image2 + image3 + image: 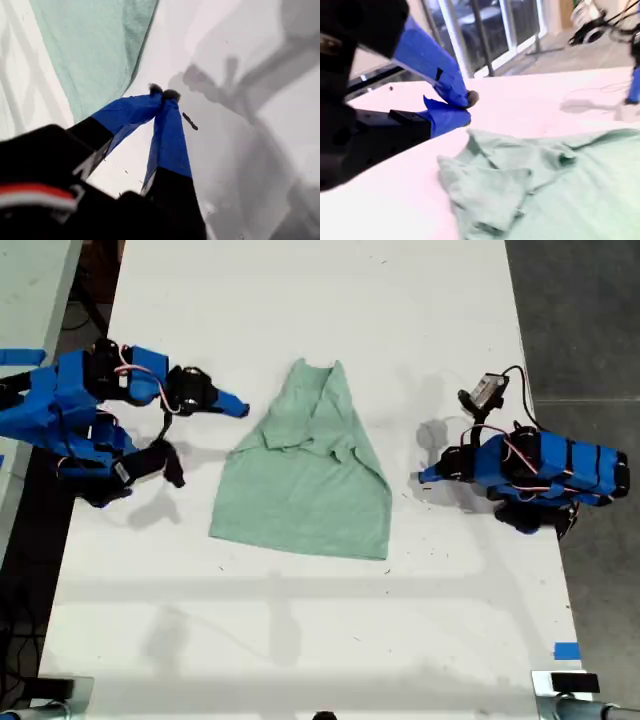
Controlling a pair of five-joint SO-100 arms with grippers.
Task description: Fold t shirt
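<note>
The pale mint-green t shirt (pixel 305 475) lies flat in the middle of the white table (pixel 300 640), with its sleeves folded in and its hem toward the exterior view's bottom. My first gripper (pixel 424 477) is on the exterior view's right, a short way off the shirt's side edge. It is shut and empty in the first wrist view (pixel 164 92), where the shirt (pixel 95 50) lies just beyond it. My second gripper (pixel 240 408) is on the exterior view's left near the shirt's shoulder. It hovers shut (pixel 467 102) over bare table beside the folded sleeve (pixel 490 195).
A strip of blue tape (pixel 566 651) marks the table near the exterior view's bottom right. A second table (pixel 30 300) stands off the exterior view's left, and dark floor (pixel 590 320) lies off its right. The first arm (pixel 634 85) shows far off in the second wrist view.
</note>
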